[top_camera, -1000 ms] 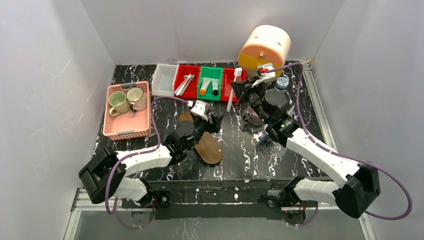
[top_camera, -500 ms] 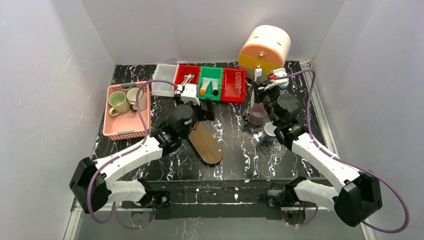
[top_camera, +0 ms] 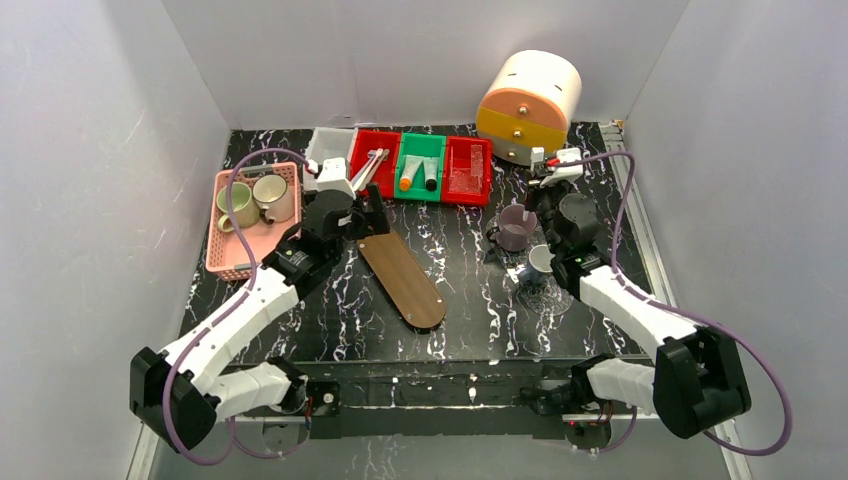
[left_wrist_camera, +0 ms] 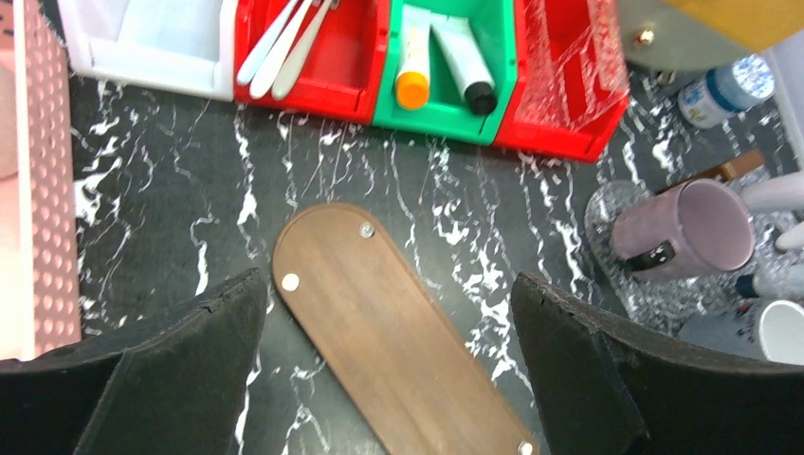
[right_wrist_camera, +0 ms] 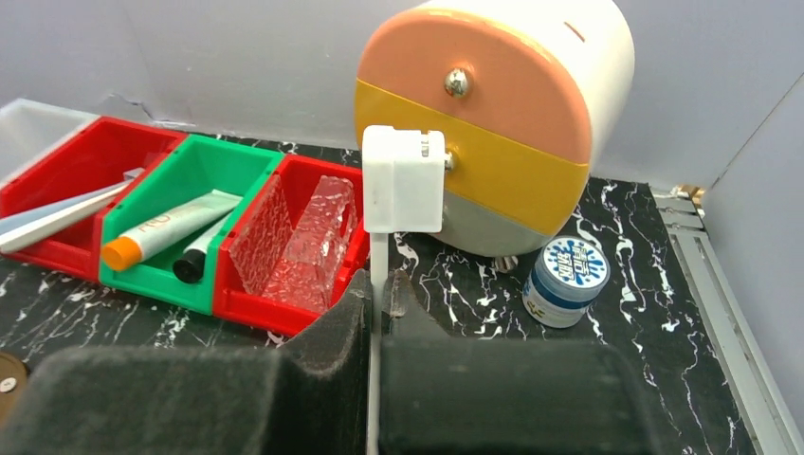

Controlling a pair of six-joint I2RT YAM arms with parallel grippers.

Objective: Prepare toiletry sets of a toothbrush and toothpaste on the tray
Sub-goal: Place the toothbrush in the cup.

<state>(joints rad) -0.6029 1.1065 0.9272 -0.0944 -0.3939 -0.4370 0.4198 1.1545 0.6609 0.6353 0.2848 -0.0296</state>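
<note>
1. The clear tray at the right has mugs on it. I judge 0 sets laid so far.
2. The left gripper (left_wrist_camera: 387,280) hovers above the brown board's far end, fingers spread wide and holding nothing.
3. The right gripper (right_wrist_camera: 377,289) is well right of the brown board and beyond its far end. Its fingers are closed on the held toothbrush (right_wrist_camera: 402,180), which stands upright with a boxy white cap on top.
4. Just beyond the brown board's far end is the red bin (left_wrist_camera: 365,57) with the spare toothbrushes (left_wrist_camera: 284,43). Beyond and slightly right is the green bin (left_wrist_camera: 446,118), holding the orange-capped tube (left_wrist_camera: 414,57) and the dark-capped tube (left_wrist_camera: 465,62) side by side.
5. My guess at the step in hand: the right arm puts the toothbrush into the purple mug. Then I'd centre over 1 tube only, span its width and grip mid-body, clear of its neighbour and the bin wall.
6. Put the tube into the purple mug, alongside the toothbrush, and bring in 1 arm at a time.
</note>
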